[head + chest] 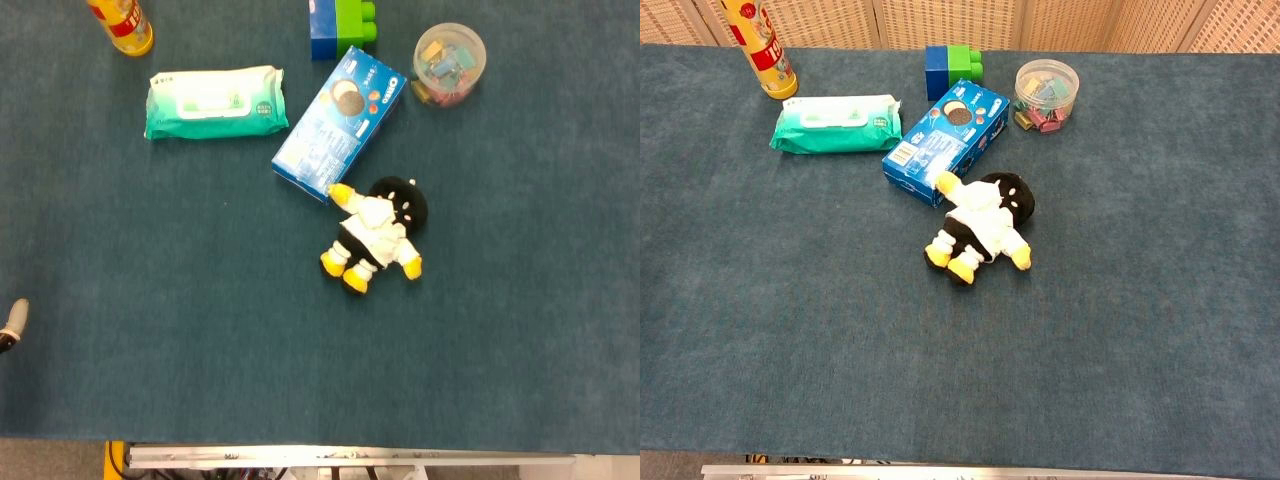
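A black and white plush toy (375,235) (980,225) with yellow feet lies near the middle of the blue cloth. One of its arms touches a blue cookie box (340,125) (945,135) that lies flat and askew. A green pack of wet wipes (215,102) (835,123) lies to the left of the box. Only a pale fingertip of my left hand (12,322) shows at the head view's left edge, far from every object, and its pose is hidden. My right hand appears in neither view.
Along the back stand a yellow and red bottle (122,22) (760,45), a blue and green block pair (342,25) (953,68) and a clear tub of coloured clips (449,63) (1045,93). A metal rail (350,458) marks the table's front edge.
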`<state>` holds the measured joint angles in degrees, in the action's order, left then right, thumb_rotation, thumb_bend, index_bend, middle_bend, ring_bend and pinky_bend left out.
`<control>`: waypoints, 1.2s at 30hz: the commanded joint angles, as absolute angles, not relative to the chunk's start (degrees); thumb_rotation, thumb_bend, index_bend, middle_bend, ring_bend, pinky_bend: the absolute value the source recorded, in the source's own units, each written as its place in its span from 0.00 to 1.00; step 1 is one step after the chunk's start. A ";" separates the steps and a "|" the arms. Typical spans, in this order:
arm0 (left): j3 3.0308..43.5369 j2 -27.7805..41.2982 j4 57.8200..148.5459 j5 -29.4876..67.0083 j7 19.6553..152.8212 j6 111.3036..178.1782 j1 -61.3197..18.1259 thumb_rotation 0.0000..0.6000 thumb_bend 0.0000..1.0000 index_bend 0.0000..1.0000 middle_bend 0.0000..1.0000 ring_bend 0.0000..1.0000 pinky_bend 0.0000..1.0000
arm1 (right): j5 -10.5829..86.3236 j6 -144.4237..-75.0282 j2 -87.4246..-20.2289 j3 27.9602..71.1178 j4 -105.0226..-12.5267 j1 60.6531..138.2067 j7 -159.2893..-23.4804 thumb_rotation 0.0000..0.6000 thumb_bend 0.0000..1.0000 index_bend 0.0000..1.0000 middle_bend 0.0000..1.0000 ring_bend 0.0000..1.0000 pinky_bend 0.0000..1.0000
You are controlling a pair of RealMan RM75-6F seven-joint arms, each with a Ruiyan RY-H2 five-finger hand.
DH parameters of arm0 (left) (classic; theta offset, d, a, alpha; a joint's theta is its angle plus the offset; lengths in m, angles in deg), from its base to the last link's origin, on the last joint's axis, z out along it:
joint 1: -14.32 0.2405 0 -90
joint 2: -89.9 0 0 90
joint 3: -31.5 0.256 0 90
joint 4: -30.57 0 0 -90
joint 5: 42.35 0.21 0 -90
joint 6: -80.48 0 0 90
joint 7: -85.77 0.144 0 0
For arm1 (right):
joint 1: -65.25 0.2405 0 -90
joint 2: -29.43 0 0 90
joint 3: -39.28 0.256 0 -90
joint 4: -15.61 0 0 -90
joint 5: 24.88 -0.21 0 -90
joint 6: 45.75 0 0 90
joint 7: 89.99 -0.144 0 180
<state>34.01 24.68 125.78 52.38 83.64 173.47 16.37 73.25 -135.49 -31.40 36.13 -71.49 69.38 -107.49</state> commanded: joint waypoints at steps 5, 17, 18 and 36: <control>34.09 24.58 125.69 52.39 83.70 173.41 16.42 1.00 0.34 0.03 0.06 0.08 0.07 | 73.68 -134.84 -31.30 35.91 -71.94 69.79 -108.44 1.00 0.00 0.04 0.16 0.01 0.01; 34.08 24.43 125.55 52.33 83.66 173.24 16.39 1.00 0.34 0.03 0.06 0.08 0.07 | 75.67 -126.72 -31.57 34.98 -74.91 75.89 -118.96 1.00 0.00 0.04 0.16 0.01 0.01; 34.08 24.39 125.51 52.32 83.64 173.26 16.40 1.00 0.34 0.03 0.06 0.08 0.07 | 75.56 -125.63 -31.92 35.01 -74.95 76.65 -120.16 1.00 0.00 0.04 0.16 0.01 0.01; 33.52 24.25 124.90 50.23 83.45 171.49 15.85 1.00 0.34 0.03 0.06 0.08 0.07 | 73.44 -108.03 -45.67 37.39 -67.94 93.43 -152.36 0.51 0.00 0.00 0.05 0.00 0.00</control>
